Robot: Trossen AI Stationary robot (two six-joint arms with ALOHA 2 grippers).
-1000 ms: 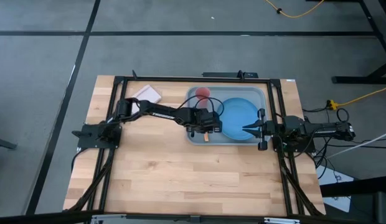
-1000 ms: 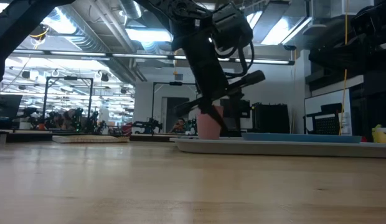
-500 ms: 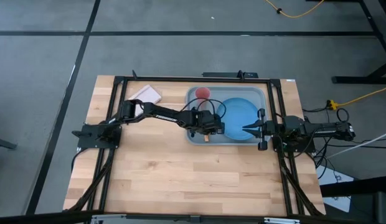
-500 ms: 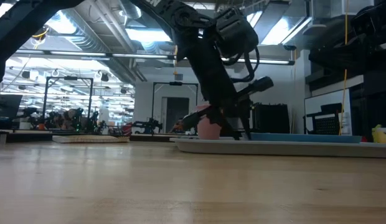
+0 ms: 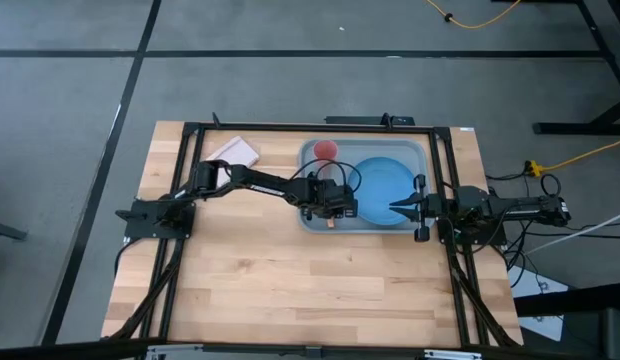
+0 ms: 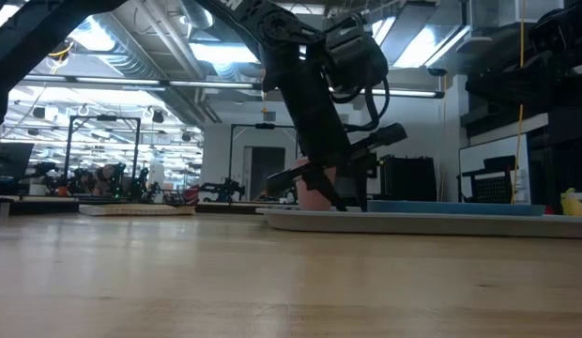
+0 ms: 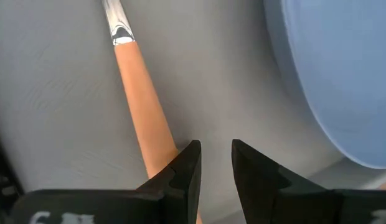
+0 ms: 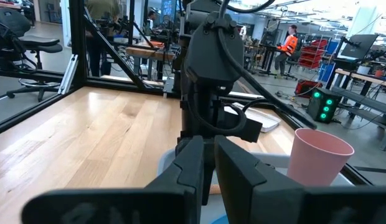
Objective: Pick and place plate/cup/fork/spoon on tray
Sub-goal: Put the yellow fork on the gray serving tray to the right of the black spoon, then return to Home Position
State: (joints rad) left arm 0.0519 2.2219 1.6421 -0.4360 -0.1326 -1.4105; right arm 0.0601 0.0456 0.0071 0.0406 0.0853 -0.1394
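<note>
The grey-blue tray (image 5: pixel 312 172) lies at the table's far right. The blue plate (image 5: pixel 385 188) lies flat in it, and the pink cup (image 5: pixel 325 150) stands upright in its far left corner. The fork (image 7: pixel 140 93) lies flat on the tray floor (image 7: pixel 230 74), left of the plate (image 7: pixel 342 74). Its orange handle end (image 5: pixel 331 222) reaches the tray's near rim. My left gripper (image 7: pixel 215 146) hangs low over the tray (image 5: pixel 335 207), fingers a narrow gap apart with nothing between them. My right gripper (image 5: pixel 393 208) waits slightly open over the plate's right part. The spoon is out of view. My left gripper points down at the tray floor beside the fork. The orange handle (image 7: pixel 159 146) runs under the outer side of one finger (image 7: pixel 183 165). I cannot tell whether that finger touches it. Nothing is between the fingers.
A small pale flat rectangle (image 5: pixel 236 151) lies on the wood at the far left. A black frame (image 5: pixel 290 128) runs around the work area. The near half of the wooden table (image 5: pixel 310 290) is bare wood. People and benches show in the room behind.
My left gripper has moved a little lower over the tray's left part. The fork, plate and cup stay where they were.
</note>
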